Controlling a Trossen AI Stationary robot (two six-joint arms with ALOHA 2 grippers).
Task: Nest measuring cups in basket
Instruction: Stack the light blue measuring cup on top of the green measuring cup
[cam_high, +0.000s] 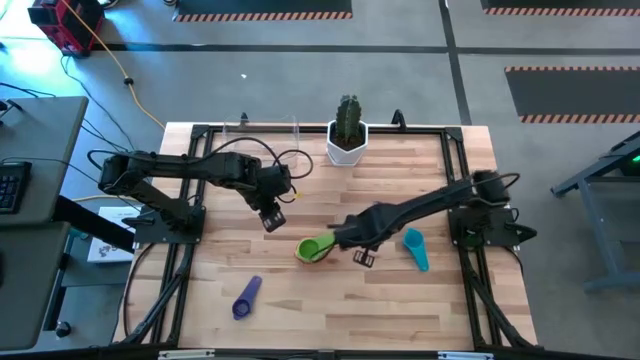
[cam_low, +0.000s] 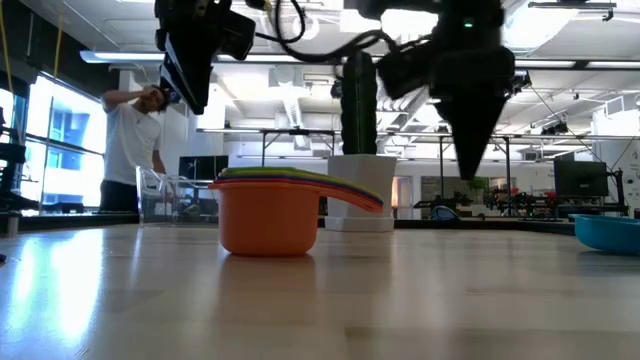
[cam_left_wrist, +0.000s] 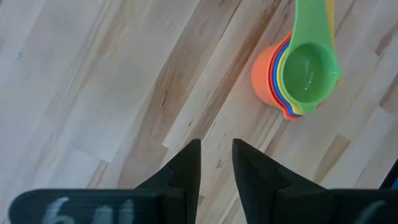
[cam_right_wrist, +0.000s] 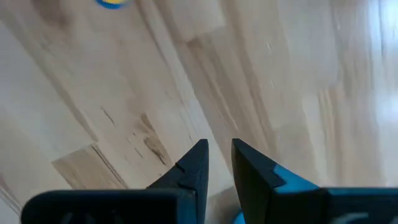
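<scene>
A nested stack of measuring cups (cam_high: 315, 249), green on top and orange outermost, stands on its base on the table's middle; it also shows in the low view (cam_low: 268, 215) and the left wrist view (cam_left_wrist: 298, 68). A teal cup (cam_high: 415, 248) lies to its right and a purple cup (cam_high: 247, 297) near the front left. The clear basket (cam_high: 268, 130) stands at the far edge. My left gripper (cam_high: 272, 217) hangs above the table, left of and beyond the stack, fingers close together (cam_left_wrist: 216, 155). My right gripper (cam_high: 363, 257) hovers between the stack and the teal cup, fingers close together (cam_right_wrist: 219, 155).
A white pot with a green cactus (cam_high: 347, 135) stands at the far edge, right of the basket. Bare wood lies along the near edge and at the far right. A person (cam_low: 130, 140) stands in the room beyond the table.
</scene>
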